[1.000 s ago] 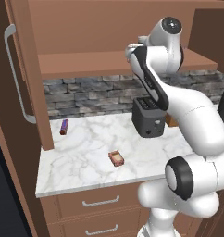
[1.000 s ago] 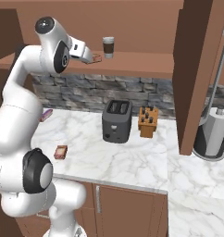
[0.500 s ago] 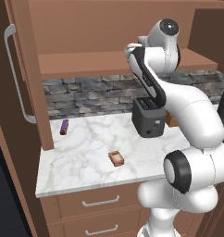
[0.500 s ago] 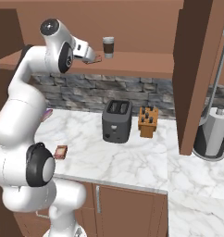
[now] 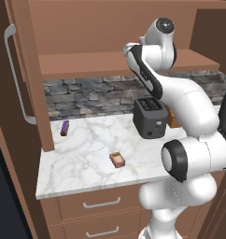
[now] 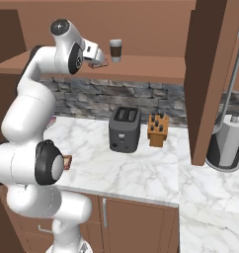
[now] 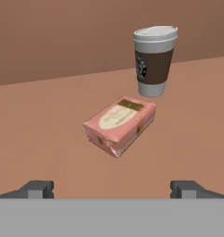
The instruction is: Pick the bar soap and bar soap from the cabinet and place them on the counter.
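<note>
One bar soap [image 7: 121,124], pinkish with a pale face, lies flat on the brown cabinet shelf [image 7: 49,120], just ahead of my gripper [image 7: 113,189]. The gripper is open, its fingertips [image 7: 37,189] wide apart and level with the shelf, touching nothing. In the right base view the gripper [image 6: 98,60] reaches into the cabinet [image 6: 151,66] just left of a paper cup. A second bar soap [image 5: 117,159] rests on the white marble counter [image 5: 82,163] near its front edge, left of the toaster. It peeks out behind my arm as the bar soap [image 6: 67,162] in the right base view.
A brown-and-white paper cup [image 7: 154,60] stands on the shelf right behind the soap. A dark toaster [image 5: 150,116], a knife block [image 6: 157,130] and a purple stick [image 5: 64,127] sit on the counter. The open cabinet door [image 5: 21,74] hangs at left; a paper towel holder [image 6: 229,146] stands at right.
The upper arm has shifted slightly. The gripper stays open at the shelf by the soap, and the things on the counter have not moved.
</note>
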Controlling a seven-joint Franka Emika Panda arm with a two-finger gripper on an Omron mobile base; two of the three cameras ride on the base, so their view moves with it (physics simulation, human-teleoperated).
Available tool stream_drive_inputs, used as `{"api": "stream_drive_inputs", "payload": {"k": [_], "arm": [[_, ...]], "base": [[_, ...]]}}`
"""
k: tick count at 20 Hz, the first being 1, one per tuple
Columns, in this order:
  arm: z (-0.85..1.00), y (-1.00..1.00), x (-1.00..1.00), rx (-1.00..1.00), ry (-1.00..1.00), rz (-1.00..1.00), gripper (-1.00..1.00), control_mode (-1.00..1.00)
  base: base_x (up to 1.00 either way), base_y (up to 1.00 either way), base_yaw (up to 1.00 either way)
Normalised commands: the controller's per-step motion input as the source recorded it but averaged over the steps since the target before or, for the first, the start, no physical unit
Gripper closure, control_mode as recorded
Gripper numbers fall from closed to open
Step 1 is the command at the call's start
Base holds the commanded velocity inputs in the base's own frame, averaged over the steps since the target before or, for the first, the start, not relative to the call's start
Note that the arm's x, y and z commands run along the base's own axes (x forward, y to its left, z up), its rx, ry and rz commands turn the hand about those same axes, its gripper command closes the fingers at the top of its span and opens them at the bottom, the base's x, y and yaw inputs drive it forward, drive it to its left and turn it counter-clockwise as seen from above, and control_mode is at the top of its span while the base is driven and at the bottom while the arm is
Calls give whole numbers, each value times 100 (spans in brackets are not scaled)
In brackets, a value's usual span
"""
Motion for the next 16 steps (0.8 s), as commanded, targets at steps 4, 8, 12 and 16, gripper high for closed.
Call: {"api": "stream_drive_inputs", "payload": {"k": [4, 8, 12, 16], "arm": [[0, 0, 32, 0, 7, 0, -100, -100], [-1, 0, 29, 0, 6, 0, -100, -100], [-15, 0, 28, 0, 4, 0, -100, -100], [-24, 0, 29, 0, 2, 0, -100, -100]], "base": [[0, 0, 0], [0, 0, 0], [0, 0, 0], [0, 0, 0]]}}
